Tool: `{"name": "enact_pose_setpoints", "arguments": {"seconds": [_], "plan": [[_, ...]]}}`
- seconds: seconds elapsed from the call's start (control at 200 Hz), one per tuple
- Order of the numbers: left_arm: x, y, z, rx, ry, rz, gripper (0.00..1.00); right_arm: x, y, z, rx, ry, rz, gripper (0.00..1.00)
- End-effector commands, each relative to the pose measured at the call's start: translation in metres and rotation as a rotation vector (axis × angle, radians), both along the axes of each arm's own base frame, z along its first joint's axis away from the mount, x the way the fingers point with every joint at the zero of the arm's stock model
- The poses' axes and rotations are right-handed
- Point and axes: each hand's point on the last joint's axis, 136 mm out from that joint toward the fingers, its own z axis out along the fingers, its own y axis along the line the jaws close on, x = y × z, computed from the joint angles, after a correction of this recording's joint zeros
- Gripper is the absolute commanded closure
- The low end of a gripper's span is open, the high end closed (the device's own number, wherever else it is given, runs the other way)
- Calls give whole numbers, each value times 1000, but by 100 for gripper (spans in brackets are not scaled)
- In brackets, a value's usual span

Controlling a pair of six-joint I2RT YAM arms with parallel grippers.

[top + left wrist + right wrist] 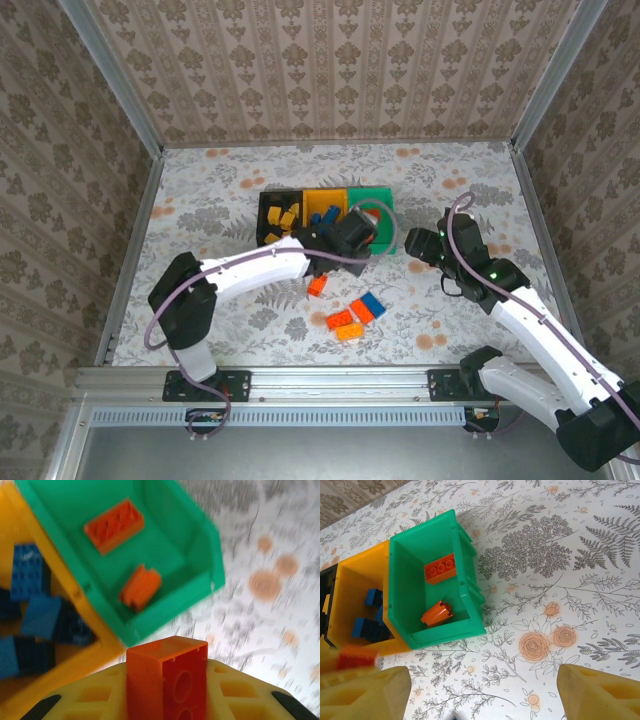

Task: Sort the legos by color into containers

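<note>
Top external: the left gripper is at the near edge of the bin row: black bin, yellow-orange bin, green bin. The right gripper is just right of the green one. Loose legos lie on the table.

Left wrist: the left gripper is clenched on a red-orange brick. Its long axis is upright in view, hollow underside toward the camera, near the green bin's corner. 2 red-orange bricks lie in the bin.

Right wrist: the right gripper's jaws are spread wide with nothing between them, over the table beside the green bin.
</note>
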Motion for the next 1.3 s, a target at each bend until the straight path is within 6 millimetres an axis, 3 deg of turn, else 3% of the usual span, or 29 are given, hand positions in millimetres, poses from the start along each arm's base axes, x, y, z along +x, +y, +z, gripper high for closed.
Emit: {"name": "enact_pose_setpoints", "arguments": {"seconds": [0.0,0.16,0.38,0.55,0.665,0.845,1.0,1.075,1.18,1.295], "plan": [[29,-17,2,-72,41,17,76,-9,-6,-13,-7,47,-11,22],[72,-30,0,-92,46,62,76,-11,-6,-17,-3,57,-5,22],[104,-47,-10,-83,70,82,73,-12,-4,-20,5,65,10,22],[119,-53,-19,-68,102,104,61,-11,1,-25,6,84,40,21],[120,-57,-7,-99,99,107,47,-10,4,-26,4,96,61,21],[109,-56,36,-209,69,95,24,-11,19,-32,25,119,143,20],[83,-41,67,-309,50,84,8,-12,46,-42,48,155,261,20],[67,-27,73,-334,46,85,0,-17,61,-53,17,192,321,21],[37,-6,76,-353,50,84,0,-28,89,-71,-33,238,415,20],[6,31,70,-334,20,125,0,-38,126,-83,-53,262,511,20]]}}
